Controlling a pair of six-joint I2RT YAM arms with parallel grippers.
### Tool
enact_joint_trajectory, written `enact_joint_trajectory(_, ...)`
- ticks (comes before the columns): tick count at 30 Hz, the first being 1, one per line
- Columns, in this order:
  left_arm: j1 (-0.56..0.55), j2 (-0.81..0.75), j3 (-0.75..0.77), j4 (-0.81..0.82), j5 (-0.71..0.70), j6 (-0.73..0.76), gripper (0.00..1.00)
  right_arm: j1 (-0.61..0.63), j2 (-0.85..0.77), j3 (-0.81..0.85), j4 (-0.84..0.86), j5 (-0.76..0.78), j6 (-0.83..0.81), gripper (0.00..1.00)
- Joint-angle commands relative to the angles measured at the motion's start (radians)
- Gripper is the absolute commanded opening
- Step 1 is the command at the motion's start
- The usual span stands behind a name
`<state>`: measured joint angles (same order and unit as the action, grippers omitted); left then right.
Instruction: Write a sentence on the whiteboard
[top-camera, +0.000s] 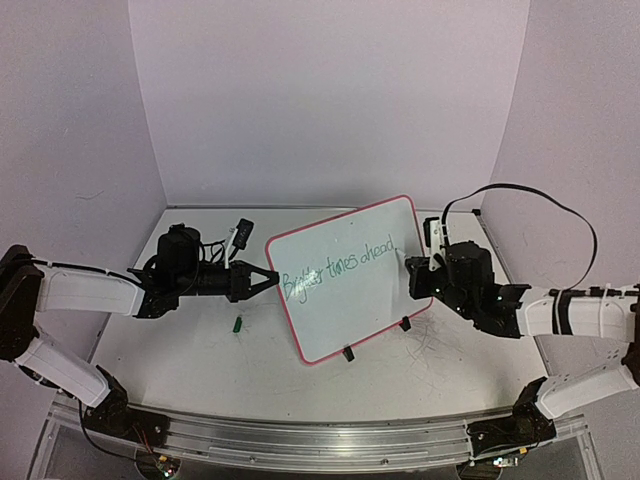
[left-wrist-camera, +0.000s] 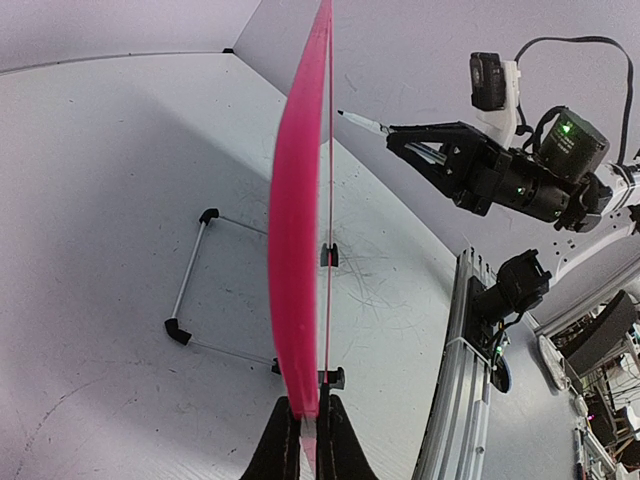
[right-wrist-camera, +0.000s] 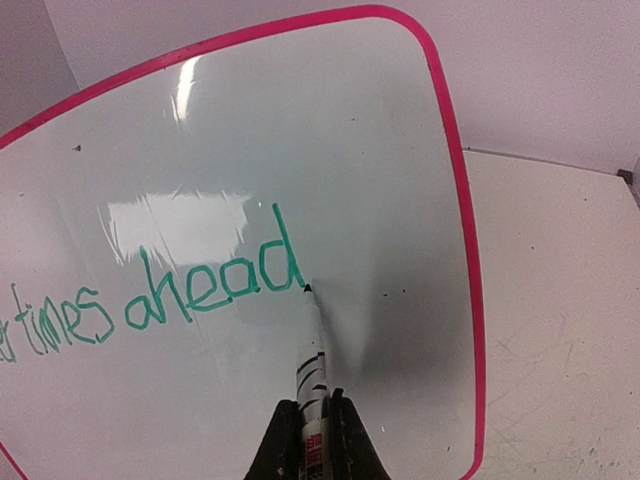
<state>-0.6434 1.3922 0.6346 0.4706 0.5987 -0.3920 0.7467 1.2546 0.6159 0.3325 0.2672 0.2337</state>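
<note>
board: whiteboard (top-camera: 350, 325) stands mid-counter (top-camera: 200, 365); left end effector (top-camera: 272, 277) is clamped on its left edge. Hold it rigid.
pen: right end effector (right-wrist-camera: 312, 440) grips the marker (right-wrist-camera: 313, 365), tip at the final "d".
text: sentence (top-camera: 340, 265) looks finished. Lift straight off, don't drag.

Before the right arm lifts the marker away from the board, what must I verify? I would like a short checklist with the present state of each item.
1. Left end effector shut on the edge of the whiteboard: ok.
2. Right end effector shut on the marker: ok.
3. The sentence reads complete, "Brighter times ahead": ok.
4. Marker tip sits just after the final "d", at the board surface: ok.
5. Both black feet flat on the table: cannot tell.
</note>
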Motion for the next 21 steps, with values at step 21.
enact_joint_trajectory(21,0.007,-0.027,0.014,-0.027,-0.034,0.033,0.00,-0.012,0.025,0.039,0.059,0.020,-0.018,0.00)
